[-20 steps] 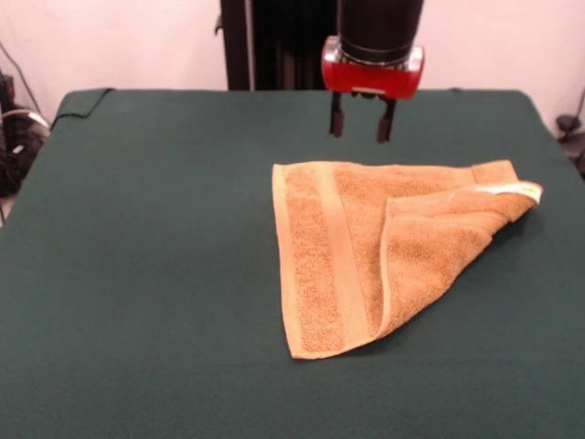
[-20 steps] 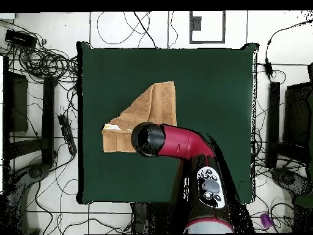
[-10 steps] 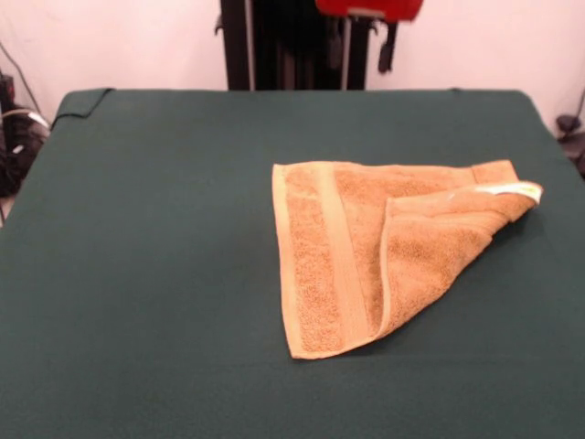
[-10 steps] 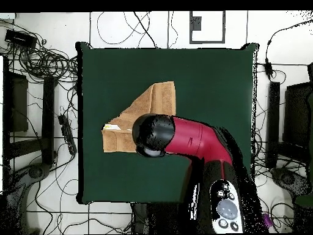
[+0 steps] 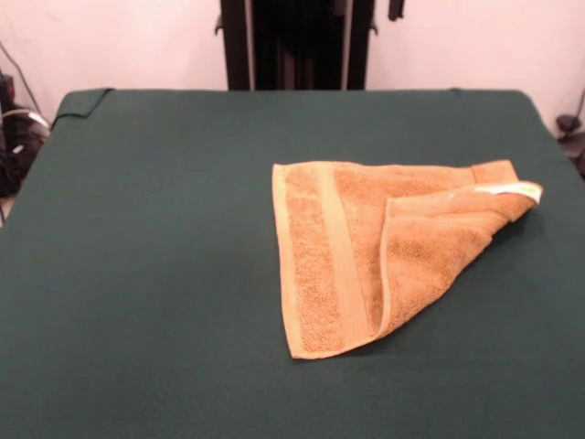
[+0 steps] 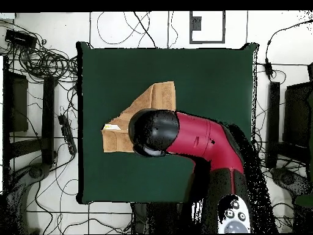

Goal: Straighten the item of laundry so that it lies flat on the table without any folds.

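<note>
- Right of the desk's middle in my front view, I see the orange-tan towel lying folded, one corner turned over onto itself, white label at its right tip.
- High above it my pincer barely shows at the top edge; I cannot tell how far open it is.

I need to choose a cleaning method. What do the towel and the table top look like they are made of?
Towel: orange-tan terry cloth, probably cotton, with a matte looped pile and a flat woven band. Table top: apparently covered in dark green fabric, matte and without shine; what lies under it cannot be seen.
</note>
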### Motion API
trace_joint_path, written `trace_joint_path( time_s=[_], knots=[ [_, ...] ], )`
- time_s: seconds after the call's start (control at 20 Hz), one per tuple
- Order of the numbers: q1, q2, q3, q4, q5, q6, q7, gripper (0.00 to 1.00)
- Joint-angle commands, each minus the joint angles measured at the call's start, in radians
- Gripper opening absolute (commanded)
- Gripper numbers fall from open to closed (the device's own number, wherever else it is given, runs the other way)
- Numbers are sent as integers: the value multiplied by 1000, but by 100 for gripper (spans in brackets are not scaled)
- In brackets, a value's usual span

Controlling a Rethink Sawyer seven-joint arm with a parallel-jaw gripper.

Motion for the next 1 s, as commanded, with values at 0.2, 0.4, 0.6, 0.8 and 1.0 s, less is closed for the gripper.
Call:
trace_joint_path(
  time_s=[0.2,0.4,0.6,0.8,1.0],
  knots=[
    [-17,50,86,148,42,-204,97,100],
    [-18,75,79,148,33,-226,107,100],
    [-12,86,68,168,33,-259,131,100],
    [-1,82,59,195,38,-287,151,100],
    [6,82,52,212,44,-298,169,100]
  ],
)
